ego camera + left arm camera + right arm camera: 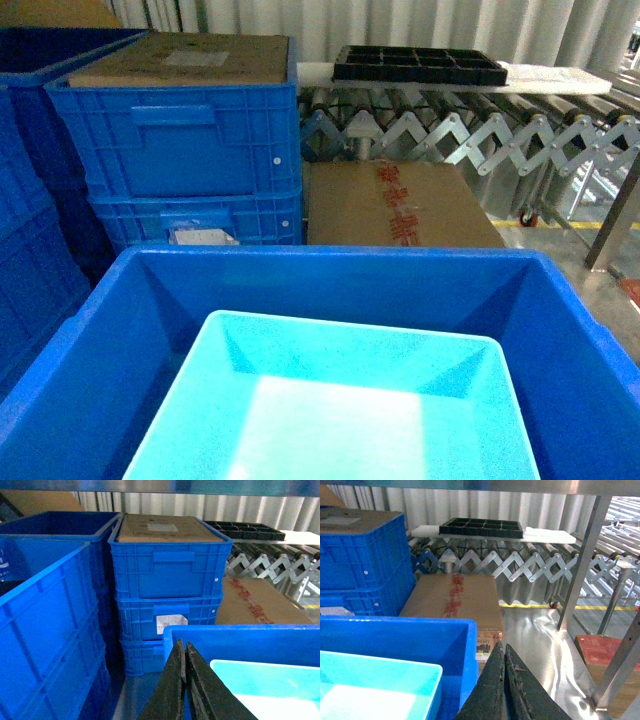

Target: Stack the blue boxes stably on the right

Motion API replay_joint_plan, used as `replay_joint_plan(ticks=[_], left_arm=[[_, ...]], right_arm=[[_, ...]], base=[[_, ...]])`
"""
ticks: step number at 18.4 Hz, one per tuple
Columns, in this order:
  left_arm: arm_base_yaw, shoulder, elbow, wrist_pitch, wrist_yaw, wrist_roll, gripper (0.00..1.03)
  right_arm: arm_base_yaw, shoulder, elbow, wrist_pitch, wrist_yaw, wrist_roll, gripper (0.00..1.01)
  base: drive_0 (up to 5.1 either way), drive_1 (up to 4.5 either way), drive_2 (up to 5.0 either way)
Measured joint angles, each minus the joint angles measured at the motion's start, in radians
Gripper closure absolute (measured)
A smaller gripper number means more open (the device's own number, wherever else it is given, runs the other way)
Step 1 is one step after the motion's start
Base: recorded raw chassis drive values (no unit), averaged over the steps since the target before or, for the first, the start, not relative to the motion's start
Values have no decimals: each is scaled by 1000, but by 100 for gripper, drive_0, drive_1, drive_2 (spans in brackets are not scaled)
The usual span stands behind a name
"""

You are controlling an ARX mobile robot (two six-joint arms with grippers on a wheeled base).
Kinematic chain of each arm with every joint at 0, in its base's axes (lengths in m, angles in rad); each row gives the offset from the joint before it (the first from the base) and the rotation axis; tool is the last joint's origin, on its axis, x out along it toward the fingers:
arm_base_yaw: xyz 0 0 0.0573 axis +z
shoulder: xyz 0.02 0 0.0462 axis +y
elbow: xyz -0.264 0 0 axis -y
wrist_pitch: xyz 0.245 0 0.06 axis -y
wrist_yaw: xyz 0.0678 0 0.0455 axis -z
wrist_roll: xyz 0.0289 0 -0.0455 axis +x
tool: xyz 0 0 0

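Note:
A large royal-blue crate (100, 380) fills the foreground of the head view, and a light turquoise tub (340, 400) sits nested inside it, mouth up. No gripper shows in the head view. In the left wrist view my left gripper (184, 644) is shut with nothing between its fingers, just at the crate's (250, 645) near left corner, with the tub (270, 680) to its right. In the right wrist view my right gripper (501, 646) is shut and empty, outside the crate's (395, 640) right wall, with the tub (370, 680) at lower left.
Stacked blue crates (180, 140) topped with cardboard stand at the back left, with more blue crates (45, 630) on the left. A taped cardboard box (400, 205) lies behind the crate. A black tray (415, 65) rests on a roller conveyor (470, 135). A metal post (580, 565) and a red-topped box (605, 652) stand to the right.

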Motion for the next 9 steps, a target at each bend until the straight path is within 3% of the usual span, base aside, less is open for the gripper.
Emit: replay_joint_plan(ticks=[3, 5, 7, 9], left_arm=[[0, -57, -27, -11, 1, 0, 101], [0, -214, -26, -203, -4, 0, 101], [0, -223, -26, -203, -6, 0, 101], [-1, -224, -26, -192, -2, 1, 101]], right_arm=[[0, -64, 0, -57, 0, 0, 100], [0, -97, 0, -92, 0, 0, 100], [0, -259, 0, -269, -1, 0, 100], [0, -262, 0, -276, 0, 0, 100]], base=[[0, 0, 0], [0, 0, 0], [0, 0, 0], [0, 0, 0]])
